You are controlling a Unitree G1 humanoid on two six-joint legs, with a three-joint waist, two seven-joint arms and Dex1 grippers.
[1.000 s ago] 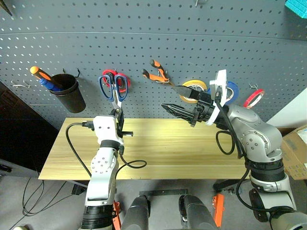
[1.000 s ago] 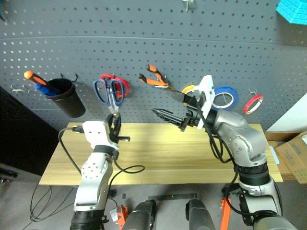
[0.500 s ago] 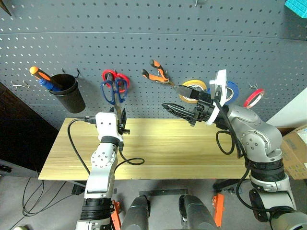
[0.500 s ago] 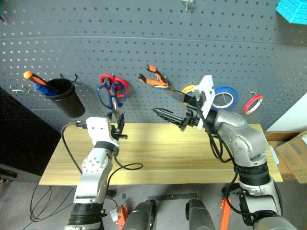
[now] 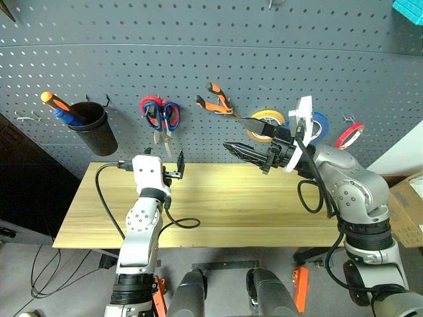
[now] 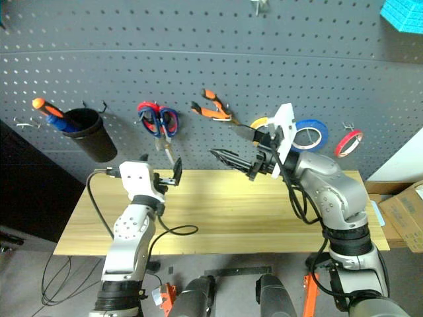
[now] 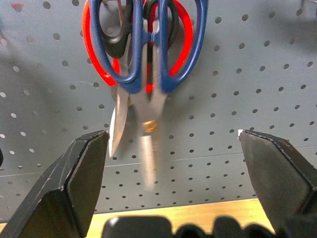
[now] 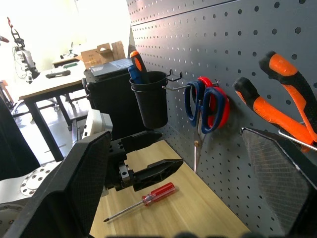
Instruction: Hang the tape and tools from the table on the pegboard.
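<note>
The red-handled scissors are largely hidden behind the blue-handled scissors, whose blades are blurred below the handles. The tops of both handle pairs are cut off in the left wrist view. The orange-and-blue-handled tool is mostly hidden inside the black cup. The yellow roll is partly hidden behind the right gripper.

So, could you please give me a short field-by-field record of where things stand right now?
blue-handled scissors: hanging on the pegboard, in front of the red-handled scissors
pliers: hanging on the pegboard
red tape: hanging on the pegboard
screwdriver: lying on the table
left gripper: fingers open, just below the blue-handled scissors, holding nothing
right gripper: fingers open, empty
left to do: screwdriver
</note>
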